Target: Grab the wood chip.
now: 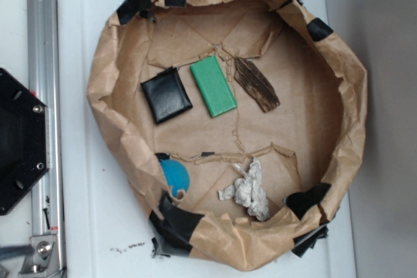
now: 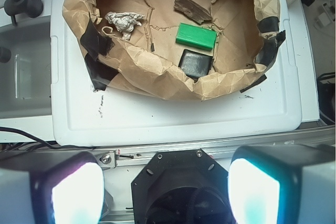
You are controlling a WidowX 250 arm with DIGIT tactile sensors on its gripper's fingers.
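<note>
- So the gripper (image 2: 167,187) is spread wide in the wrist view, two blurry pale fingers (image 2: 71,190) at the bottom corners, nothing between them and touching nothing.
- Well ahead of it, on the far side of the crinkled brown paper ring (image 2: 157,80) patched with black tape, lies the wood chip (image 2: 192,9): flat, dark brown, streaky grain, ragged ends.
- Just nearer than the chip is a smooth green block (image 2: 196,36), and nearer again a black square pad (image 2: 195,62), partly hidden behind the paper wall.
- Off to the left sits a crumpled white wad (image 2: 124,21).
- A blue ball (image 1: 174,176) shows only from outside.
- It all rests on a white plastic lid (image 2: 173,116).
</note>
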